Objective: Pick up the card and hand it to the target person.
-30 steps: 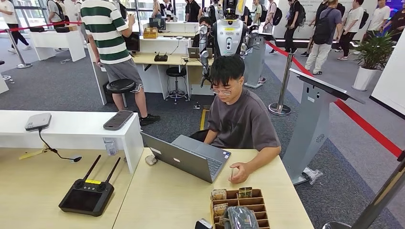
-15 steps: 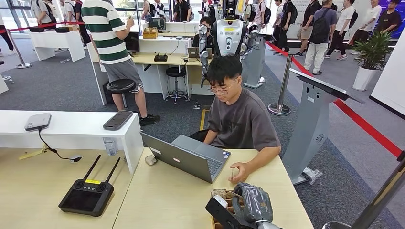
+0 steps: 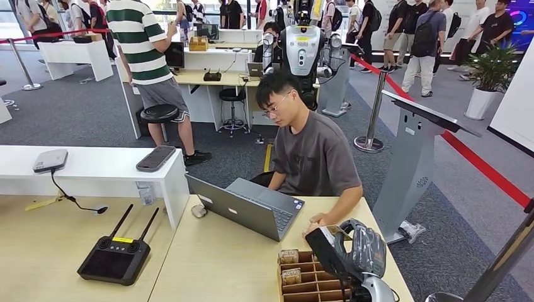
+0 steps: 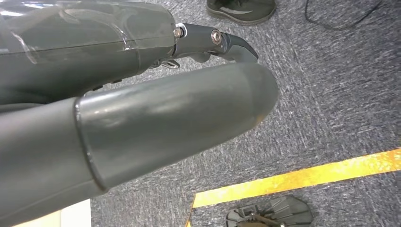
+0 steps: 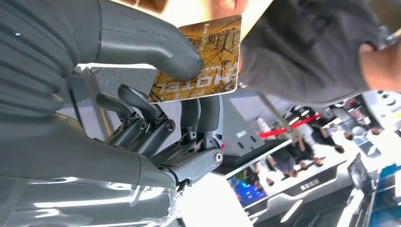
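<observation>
The right hand is hovering above the wooden surface near its right edge, just beyond the compartmented wooden tray that is sitting at the near edge. In the right wrist view its thumb and fingers are clamping on the card, a yellow-brown card printed with the word HOTEL; the thumb is pressing one face and dark fingers are backing the other. The card is sticking out past the fingertips toward the seated person in the grey shirt. That person's hand is resting on the surface close to the right hand, beside an open grey laptop that is standing toward the far edge. More cards are standing in the tray's far-left compartments.

The left hand is hanging over grey carpet with a yellow floor stripe; its thick thumb is lying straight and one dark finger is curling past it, holding nothing, though I cannot tell how the other fingers are lying.

A black remote controller with two antennas is lying on the neighbouring surface to the left.
</observation>
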You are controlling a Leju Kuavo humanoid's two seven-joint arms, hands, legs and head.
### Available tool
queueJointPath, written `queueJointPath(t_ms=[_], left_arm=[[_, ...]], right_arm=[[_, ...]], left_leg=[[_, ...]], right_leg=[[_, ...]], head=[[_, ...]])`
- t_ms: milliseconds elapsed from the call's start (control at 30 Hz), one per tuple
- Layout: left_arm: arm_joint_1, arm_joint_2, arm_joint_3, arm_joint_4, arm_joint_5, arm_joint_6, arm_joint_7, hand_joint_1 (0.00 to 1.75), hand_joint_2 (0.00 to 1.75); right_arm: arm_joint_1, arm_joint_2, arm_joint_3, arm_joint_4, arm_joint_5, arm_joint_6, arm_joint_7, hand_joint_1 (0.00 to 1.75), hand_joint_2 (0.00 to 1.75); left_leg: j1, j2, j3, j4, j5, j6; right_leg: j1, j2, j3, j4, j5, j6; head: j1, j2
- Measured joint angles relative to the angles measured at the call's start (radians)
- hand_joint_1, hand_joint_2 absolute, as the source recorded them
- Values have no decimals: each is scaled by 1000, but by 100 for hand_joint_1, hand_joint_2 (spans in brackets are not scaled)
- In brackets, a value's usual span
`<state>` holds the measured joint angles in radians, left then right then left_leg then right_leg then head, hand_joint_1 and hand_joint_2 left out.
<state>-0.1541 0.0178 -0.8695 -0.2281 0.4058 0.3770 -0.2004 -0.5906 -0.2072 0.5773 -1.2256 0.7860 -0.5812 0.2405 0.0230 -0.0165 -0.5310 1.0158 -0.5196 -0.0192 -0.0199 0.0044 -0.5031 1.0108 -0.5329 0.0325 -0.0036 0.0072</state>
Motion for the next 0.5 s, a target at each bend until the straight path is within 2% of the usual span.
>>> queueJointPath(t_ms=[233,500], left_arm=[[-17,-9,-4,0,-14,-4,9,0,0],[-26,-13,-5,0,-19,-18,8,0,0]], right_arm=[[-49,15,-8,159,88,-13,2,173,175],[-55,45,3,273,141,-27,2,174,175]], left_leg=[[0,0,0,0,0,0],[0,0,0,0,0,0]], right_leg=[[0,0,0,0,0,0],[0,0,0,0,0,0]], head=[[0,0],[0,0]])
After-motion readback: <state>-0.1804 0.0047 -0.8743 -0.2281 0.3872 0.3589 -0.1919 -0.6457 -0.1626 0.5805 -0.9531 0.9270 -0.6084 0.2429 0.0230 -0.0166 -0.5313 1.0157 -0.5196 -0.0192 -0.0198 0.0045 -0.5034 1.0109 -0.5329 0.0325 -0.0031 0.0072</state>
